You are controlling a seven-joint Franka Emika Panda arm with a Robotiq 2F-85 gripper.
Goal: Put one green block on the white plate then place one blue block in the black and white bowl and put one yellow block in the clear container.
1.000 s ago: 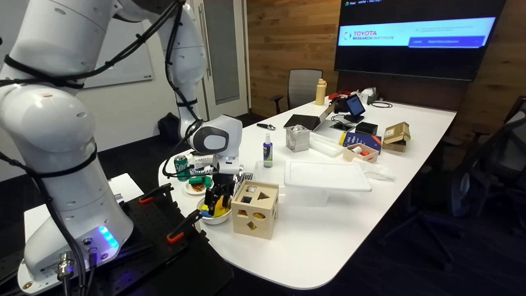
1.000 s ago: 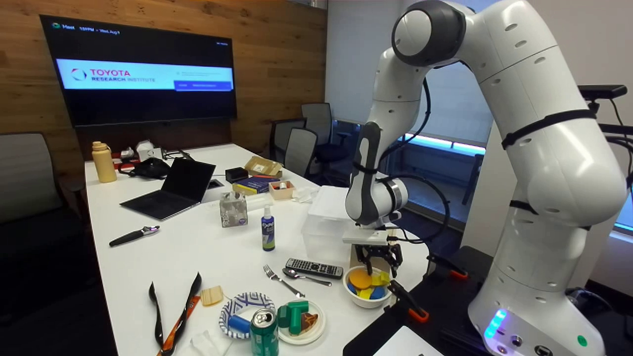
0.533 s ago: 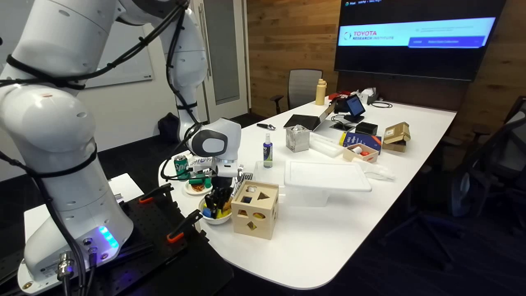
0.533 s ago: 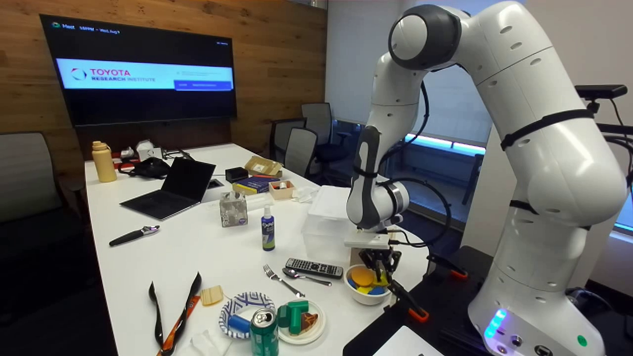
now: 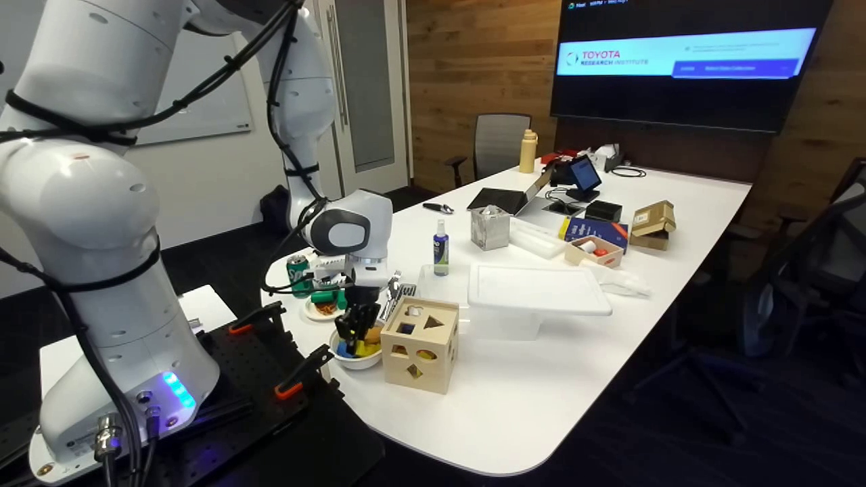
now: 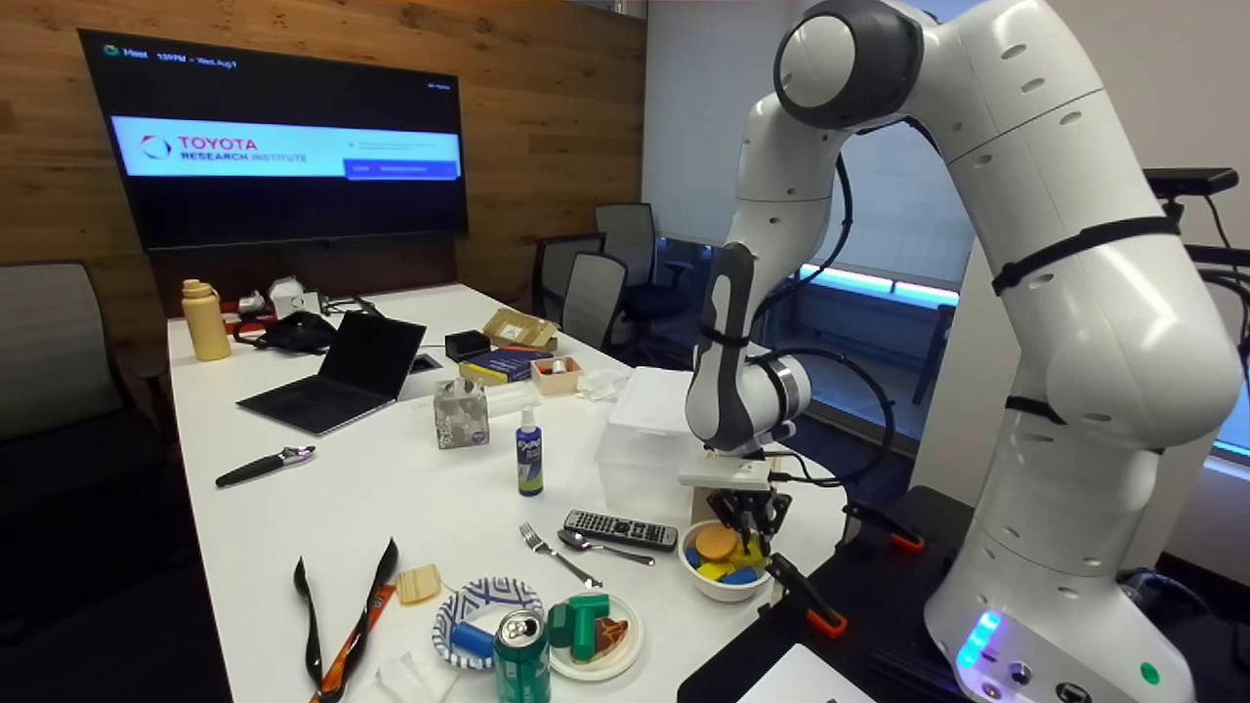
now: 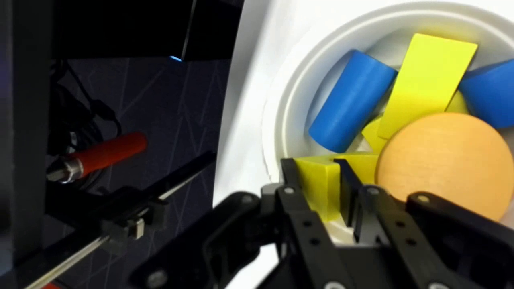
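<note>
1. Yellow block [image 7: 321, 188] sat inside the white bowl [image 7: 277, 120], near its rim.
2. The pincer [image 7: 316, 170] stood just as wide as this block, its fingers [image 7: 290, 176] gripping opposite sides.
3. An orange disc [image 7: 445, 160] lay in that bowl too.

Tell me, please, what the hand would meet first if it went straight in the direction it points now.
Probably the inside of the white bowl, below the yellow block that the hand grips; the spot right under it is hidden, so another block could come first.
</note>
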